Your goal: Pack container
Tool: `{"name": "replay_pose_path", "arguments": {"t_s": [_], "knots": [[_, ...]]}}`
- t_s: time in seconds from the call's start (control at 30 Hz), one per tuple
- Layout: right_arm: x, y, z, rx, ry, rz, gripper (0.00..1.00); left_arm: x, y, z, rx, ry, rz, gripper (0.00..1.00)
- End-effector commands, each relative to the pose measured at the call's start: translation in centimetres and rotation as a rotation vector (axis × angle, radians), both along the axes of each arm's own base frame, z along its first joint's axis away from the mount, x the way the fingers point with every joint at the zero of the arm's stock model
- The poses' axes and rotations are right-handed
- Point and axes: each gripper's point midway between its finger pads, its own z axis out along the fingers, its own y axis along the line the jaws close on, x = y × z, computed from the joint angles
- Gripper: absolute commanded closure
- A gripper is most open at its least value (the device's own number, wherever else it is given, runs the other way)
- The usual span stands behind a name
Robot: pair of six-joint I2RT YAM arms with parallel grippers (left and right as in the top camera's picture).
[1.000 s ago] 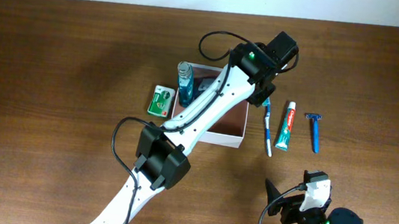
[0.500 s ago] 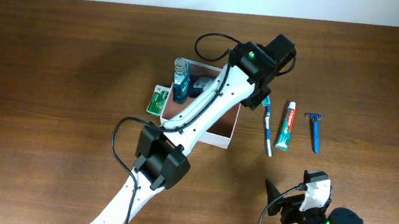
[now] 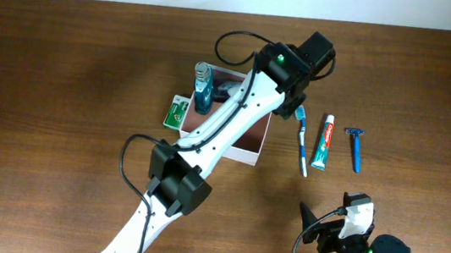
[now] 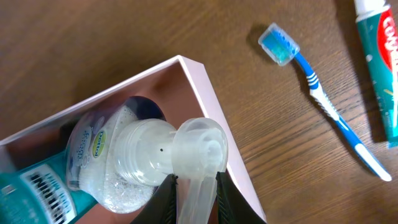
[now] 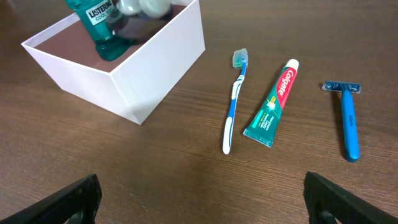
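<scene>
The container (image 3: 246, 155) is a shallow white box with a pinkish-brown inside; it also shows in the left wrist view (image 4: 211, 109) and the right wrist view (image 5: 149, 71). In it stands a teal Listerine bottle (image 3: 203, 91), and a clear pump bottle (image 4: 124, 162) lies tipped over. My left gripper (image 4: 194, 193) is shut on the pump bottle's clear nozzle (image 4: 200, 144) over the box's right wall. My right gripper (image 5: 208, 208) is open and empty, low near the table's front edge.
A blue toothbrush (image 3: 302, 144), a Colgate toothpaste tube (image 3: 323, 143) and a blue razor (image 3: 356, 149) lie side by side right of the box. A green packet (image 3: 178, 112) lies against the box's left side. My left arm hides much of the box from above.
The box, with the bottles in it, has shifted left and turned slightly, along with my left gripper. The right arm has not moved.
</scene>
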Motion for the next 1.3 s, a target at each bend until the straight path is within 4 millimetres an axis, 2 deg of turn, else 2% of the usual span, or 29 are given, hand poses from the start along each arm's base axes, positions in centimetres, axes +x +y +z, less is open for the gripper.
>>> {"name": "replay_pose_path", "arguments": {"t_s": [0.0, 0.23, 0.63, 0.93, 1.27], "knots": [[-0.1, 0.1, -0.1, 0.012, 0.002, 0.002, 0.01, 1.2, 2.3, 5.9, -0.015, -0.148, 0.087, 0.82], [-0.1, 0.1, -0.1, 0.012, 0.002, 0.002, 0.01, 1.0, 2.5, 6.6, -0.062, -0.151, 0.173, 0.82], [-0.1, 0.1, -0.1, 0.012, 0.002, 0.002, 0.01, -0.4, 0.1, 6.1, -0.282, -0.029, 0.381, 0.85], [-0.1, 0.1, -0.1, 0.012, 0.002, 0.002, 0.01, -0.4, -2.2, 6.6, -0.411, 0.023, 0.387, 0.88], [-0.1, 0.1, -0.1, 0.012, 0.002, 0.002, 0.01, -0.4, -2.1, 6.9, -0.417, 0.018, 0.396, 0.87]]}}
